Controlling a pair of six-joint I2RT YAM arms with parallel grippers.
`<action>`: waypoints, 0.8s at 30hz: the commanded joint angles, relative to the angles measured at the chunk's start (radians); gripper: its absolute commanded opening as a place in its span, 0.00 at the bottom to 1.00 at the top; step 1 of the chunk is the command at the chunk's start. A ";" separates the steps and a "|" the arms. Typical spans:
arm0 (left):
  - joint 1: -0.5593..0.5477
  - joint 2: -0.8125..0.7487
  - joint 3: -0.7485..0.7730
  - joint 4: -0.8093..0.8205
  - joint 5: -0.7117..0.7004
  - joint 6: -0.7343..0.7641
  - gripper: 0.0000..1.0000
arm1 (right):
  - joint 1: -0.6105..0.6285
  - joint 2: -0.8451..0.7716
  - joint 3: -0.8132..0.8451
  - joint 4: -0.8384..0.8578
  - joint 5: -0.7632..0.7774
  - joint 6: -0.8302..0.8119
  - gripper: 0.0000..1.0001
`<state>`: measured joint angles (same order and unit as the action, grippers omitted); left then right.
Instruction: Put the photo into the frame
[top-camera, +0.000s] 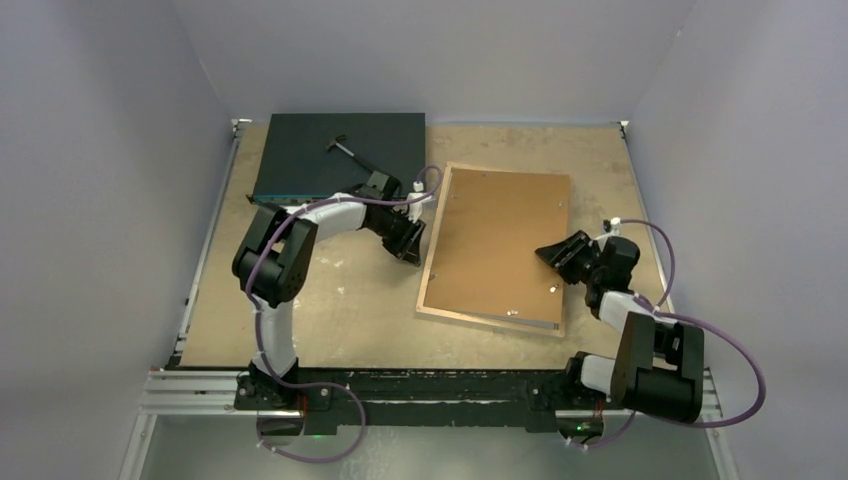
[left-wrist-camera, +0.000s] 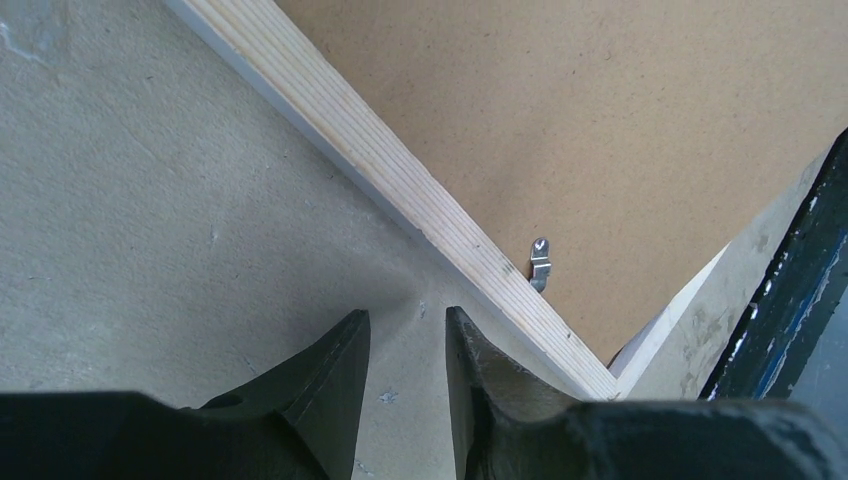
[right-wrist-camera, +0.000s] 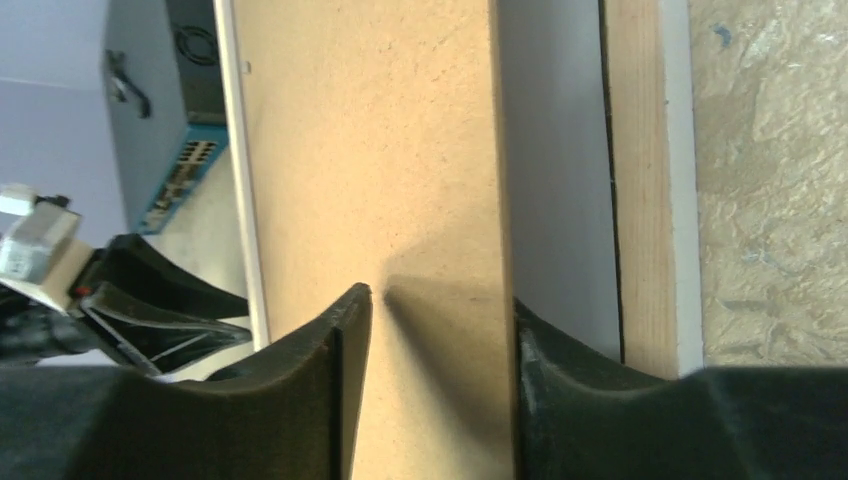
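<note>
Right end effector (right-wrist-camera: 440, 300), fingers apart, stands over the edge of the brown backing board (right-wrist-camera: 370, 150). Beside it, a pale strip of the photo (right-wrist-camera: 555, 150) lies inside the face-down frame (right-wrist-camera: 640, 180). Left end effector (left-wrist-camera: 407, 320), narrowly parted and empty, sits just outside the opposite rim on the worn tan surface (top-camera: 330, 310), its arm elbow-bent before a dark box (top-camera: 335, 150) between pale walls.

There are one table (top-camera: 330, 310), one frame (left-wrist-camera: 380, 150), one brown backing board (top-camera: 500, 240), one dark box (top-camera: 335, 150) at eleven o'clock, and two grippers: the left gripper (top-camera: 405, 243) and the right gripper (top-camera: 555, 255).
</note>
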<state>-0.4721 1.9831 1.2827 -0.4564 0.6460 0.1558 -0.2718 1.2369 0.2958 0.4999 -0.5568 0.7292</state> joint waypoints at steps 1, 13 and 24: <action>-0.014 0.019 0.014 0.028 0.006 -0.009 0.32 | 0.086 -0.036 0.101 -0.128 0.144 -0.104 0.54; -0.016 -0.022 0.008 0.005 -0.006 0.009 0.30 | 0.149 -0.053 0.220 -0.380 0.325 -0.215 0.99; -0.016 -0.039 -0.010 0.010 -0.006 0.010 0.29 | 0.255 -0.036 0.291 -0.465 0.450 -0.235 0.99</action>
<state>-0.4850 1.9842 1.2827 -0.4530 0.6403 0.1501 -0.0559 1.2045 0.5114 0.0643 -0.1650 0.5152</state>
